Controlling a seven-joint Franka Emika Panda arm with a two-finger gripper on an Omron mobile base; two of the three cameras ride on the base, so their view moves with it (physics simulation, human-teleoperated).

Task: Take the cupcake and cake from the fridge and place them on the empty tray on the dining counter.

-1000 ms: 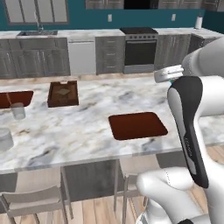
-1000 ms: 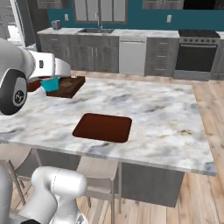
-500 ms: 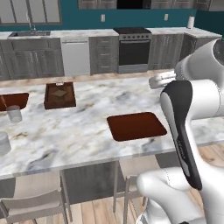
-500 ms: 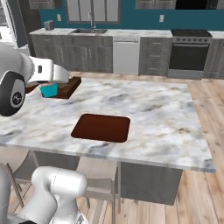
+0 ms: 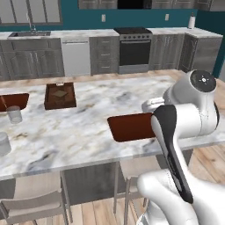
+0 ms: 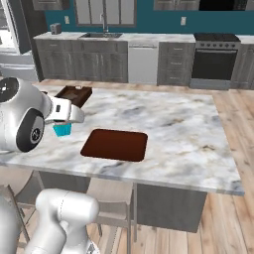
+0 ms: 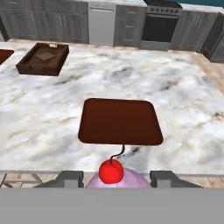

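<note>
My gripper [image 7: 116, 177] is shut on the cupcake [image 7: 114, 177], whose pink frosting and red cherry rise between the two dark fingertips [image 7: 70, 177]. From the right base camera the cupcake's teal wrapper [image 6: 62, 129] hangs under the hand, above the dining counter [image 6: 188, 144] just left of the tray [image 6: 115, 145]. The flat reddish-brown tray [image 7: 120, 121] lies empty straight ahead of the hand, and it also sits near the counter's front edge [image 5: 132, 126]. The cake is out of view. What looks like the fridge [image 6: 11, 54] shows at the far left edge.
A deeper brown box-like tray [image 5: 60, 95] [image 6: 74, 95] stands further back on the counter. Another dark tray [image 5: 13, 101], a glass [image 5: 14, 114] and a pale jar [image 5: 3, 143] sit at the left end. Stools [image 5: 30, 206] stand under the front edge.
The hand has carried the cupcake lower and nearer, from beside the box-like tray to just left of the flat tray. The grip has not changed.
</note>
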